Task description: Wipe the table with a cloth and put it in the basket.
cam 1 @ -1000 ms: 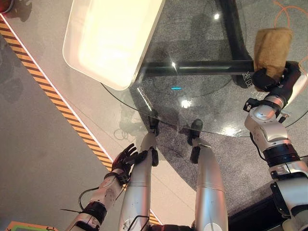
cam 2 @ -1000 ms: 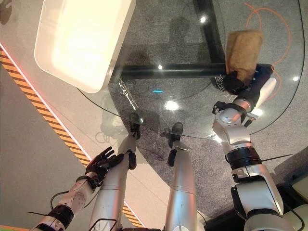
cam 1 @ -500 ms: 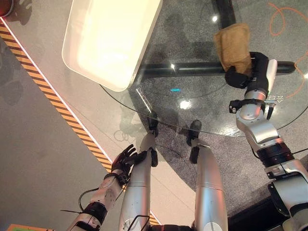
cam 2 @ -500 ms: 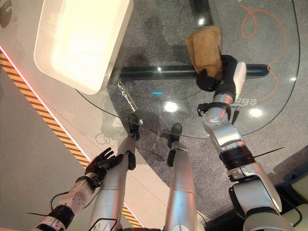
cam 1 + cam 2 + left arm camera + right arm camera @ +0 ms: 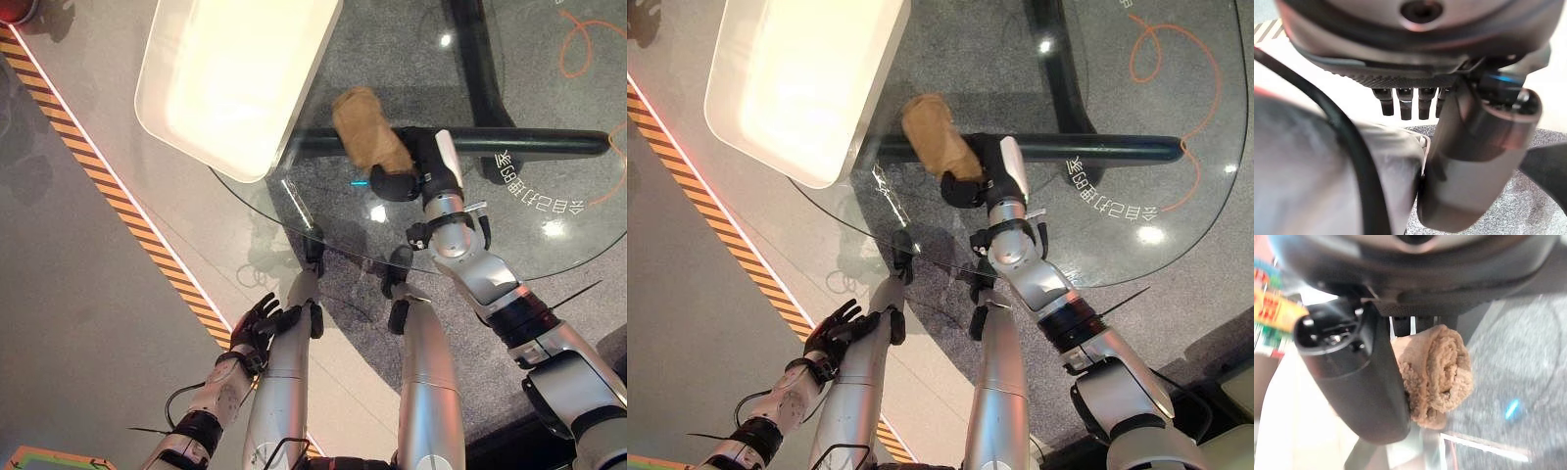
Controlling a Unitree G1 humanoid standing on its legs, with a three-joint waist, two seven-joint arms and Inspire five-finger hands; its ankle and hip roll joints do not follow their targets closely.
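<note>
The left hand hangs low beside the robot, off the glass surface, its fingers spread and loose with nothing in them; it is well apart from everything the task concerns.

Higher in the head views sits the basket, a white, shallow, rounded-rectangular tub resting partly on the surface, with one corner overhanging the glass rim. Its near long edge runs diagonally, and the open mouth faces up.

Just right of that edge is the cloth, a brown, fuzzy roll. It is in the right hand, whose fingers are curled round its lower end (the right wrist view shows the cloth bunched between thumb and fingers). The roll's free end sticks out past the hand, up and to the left, pointing at the basket; so the cloth's long axis lies roughly along the line from hand to basket. The free end is near the basket's edge but does not touch it, and it is not over the opening yet.

By my reading, the right hand is the only one placed for the drop: the basket lies up and to the left of it, so the hand needs to carry the cloth on along its own axis until the roll is above the tub's interior before letting go. Whether the cloth touches the glass here I cannot tell.
</note>
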